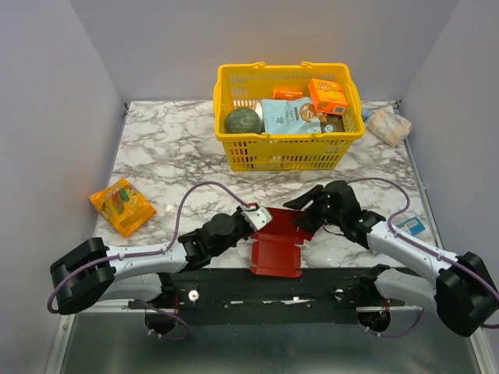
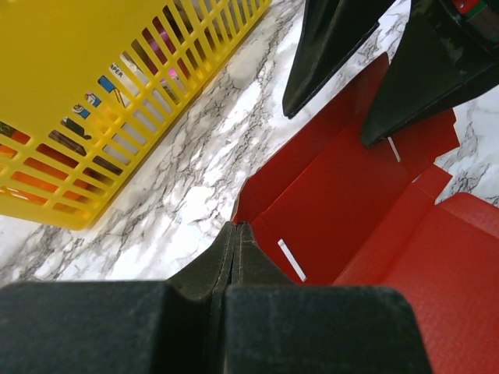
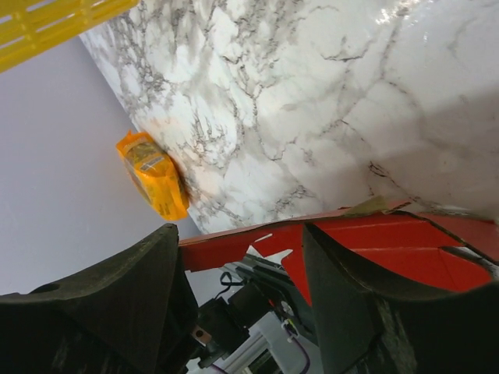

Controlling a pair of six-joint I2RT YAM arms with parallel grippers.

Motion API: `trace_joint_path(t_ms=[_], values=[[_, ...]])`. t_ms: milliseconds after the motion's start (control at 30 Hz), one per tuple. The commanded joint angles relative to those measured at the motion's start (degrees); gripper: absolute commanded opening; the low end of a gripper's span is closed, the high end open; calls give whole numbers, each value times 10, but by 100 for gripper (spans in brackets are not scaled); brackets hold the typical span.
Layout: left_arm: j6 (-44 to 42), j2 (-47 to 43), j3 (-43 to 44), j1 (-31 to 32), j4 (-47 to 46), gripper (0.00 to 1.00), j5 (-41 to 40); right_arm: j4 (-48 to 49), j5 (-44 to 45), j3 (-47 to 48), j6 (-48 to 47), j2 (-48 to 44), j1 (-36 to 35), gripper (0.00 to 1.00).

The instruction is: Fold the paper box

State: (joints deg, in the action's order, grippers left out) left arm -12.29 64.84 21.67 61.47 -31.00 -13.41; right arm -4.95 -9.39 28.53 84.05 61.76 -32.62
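The paper box [image 1: 277, 248] is a bright red creased sheet lying partly folded at the near middle of the table, between both arms. My left gripper [image 1: 260, 218] is shut on its left wall. In the left wrist view the jaws meet at the gripper's tip [image 2: 236, 227], right on the edge of the raised red wall [image 2: 327, 202]. My right gripper [image 1: 306, 209] is open over the box's far right part. In its own view the right gripper [image 3: 238, 234] has its fingers wide apart, and a red flap [image 3: 234, 243] runs between them.
A yellow basket [image 1: 282, 140] holding an orange carton [image 1: 327, 95], a blue packet and a green round thing stands behind the box. An orange snack packet [image 1: 122, 205] lies at the left. A wrapped bag [image 1: 388, 125] sits at the back right and a small blue card [image 1: 411, 226] near the right arm.
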Motion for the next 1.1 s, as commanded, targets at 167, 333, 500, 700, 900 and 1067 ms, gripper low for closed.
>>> trace_joint_path(t_ms=[167,333,500,700,900,1067], values=[[-62,11,1,66,-40,0,-99,5,-41,-17,48,6,8,69],[-83,21,2,91,-57,1,-139,2,-48,-18,54,-1,8,61],[-95,42,7,107,-69,13,-173,2,-57,-21,59,-3,8,49],[-112,57,8,128,-79,32,-202,3,-51,-29,66,-8,9,27],[-107,49,4,131,-89,53,-206,4,-50,-27,59,-3,9,1],[-73,0,2,129,-73,81,-205,4,-28,-22,43,-6,9,0]])
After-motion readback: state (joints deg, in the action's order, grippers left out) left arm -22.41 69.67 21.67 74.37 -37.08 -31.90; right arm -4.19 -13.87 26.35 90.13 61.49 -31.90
